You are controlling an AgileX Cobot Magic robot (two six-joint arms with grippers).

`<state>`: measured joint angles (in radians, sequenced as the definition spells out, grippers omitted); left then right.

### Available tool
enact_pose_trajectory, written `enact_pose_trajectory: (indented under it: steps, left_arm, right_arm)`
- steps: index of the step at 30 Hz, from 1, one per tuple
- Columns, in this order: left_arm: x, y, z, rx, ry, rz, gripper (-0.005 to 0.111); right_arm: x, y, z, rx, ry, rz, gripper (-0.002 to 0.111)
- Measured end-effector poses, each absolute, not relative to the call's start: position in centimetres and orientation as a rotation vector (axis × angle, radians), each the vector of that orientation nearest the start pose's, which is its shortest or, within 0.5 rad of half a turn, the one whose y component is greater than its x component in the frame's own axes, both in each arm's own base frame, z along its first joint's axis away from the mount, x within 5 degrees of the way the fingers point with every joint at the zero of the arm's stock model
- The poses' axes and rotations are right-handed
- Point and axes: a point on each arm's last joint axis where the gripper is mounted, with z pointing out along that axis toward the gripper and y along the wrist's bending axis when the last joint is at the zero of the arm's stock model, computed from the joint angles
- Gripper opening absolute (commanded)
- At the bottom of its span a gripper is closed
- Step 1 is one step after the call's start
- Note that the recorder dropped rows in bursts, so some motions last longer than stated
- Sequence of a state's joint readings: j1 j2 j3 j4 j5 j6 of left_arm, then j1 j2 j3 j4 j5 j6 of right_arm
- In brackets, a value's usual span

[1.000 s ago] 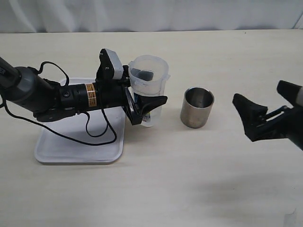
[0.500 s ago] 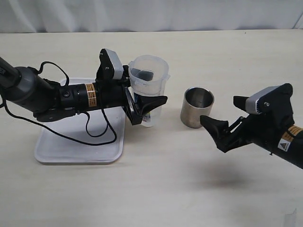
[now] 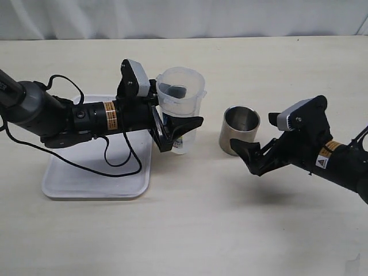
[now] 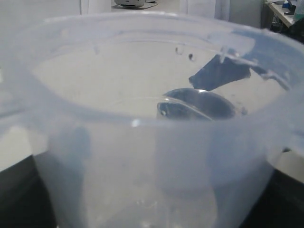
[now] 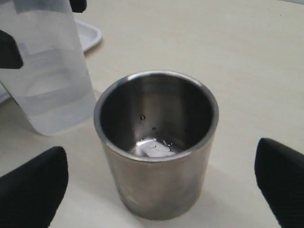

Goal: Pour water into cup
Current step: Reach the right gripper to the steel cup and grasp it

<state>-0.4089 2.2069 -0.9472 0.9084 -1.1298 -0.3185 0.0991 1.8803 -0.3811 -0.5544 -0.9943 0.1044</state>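
Observation:
The steel cup [image 3: 240, 130] stands upright on the table, with a few drops on its shiny bottom [image 5: 153, 148]. To its left stands the clear plastic jug [image 3: 181, 95], upright and holding some water [image 5: 47, 90]. My left gripper [image 3: 175, 123] is shut on the jug's body, and the jug's rim [image 4: 142, 118] fills the left wrist view. My right gripper [image 3: 257, 144] is open just right of the cup. Its black fingers [image 5: 33, 187] stand one on each side of the cup [image 5: 156, 156], not touching it.
A white tray [image 3: 86, 184] lies on the table under my left arm, left of the jug. A black cable [image 3: 118, 161] loops over it. The tabletop [image 3: 190, 230] is pale wood.
My right gripper has moved left from the right edge up to the cup and opened a little wider. The left gripper and the jug have not moved.

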Motion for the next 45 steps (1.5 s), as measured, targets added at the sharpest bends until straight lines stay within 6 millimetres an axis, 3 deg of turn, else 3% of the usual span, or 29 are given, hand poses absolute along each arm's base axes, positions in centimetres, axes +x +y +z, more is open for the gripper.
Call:
enact_pose_trajectory:
  steps: [27, 41, 45]
  left_arm:
    - [32.1, -21.0, 8.8, 1.049, 1.506, -0.880, 0.000]
    - [32.1, -21.0, 8.8, 1.049, 1.506, -0.880, 0.000]
    - [32.1, -21.0, 8.8, 1.049, 1.506, -0.880, 0.000]
  right_arm:
    - [29.9, 7.9, 5.7, -0.708, 1.905, 0.486, 0.110]
    - [31.0, 7.9, 5.9, -0.678, 1.884, 0.466, 0.110]
    - [31.0, 7.9, 5.9, -0.675, 1.882, 0.466, 0.103]
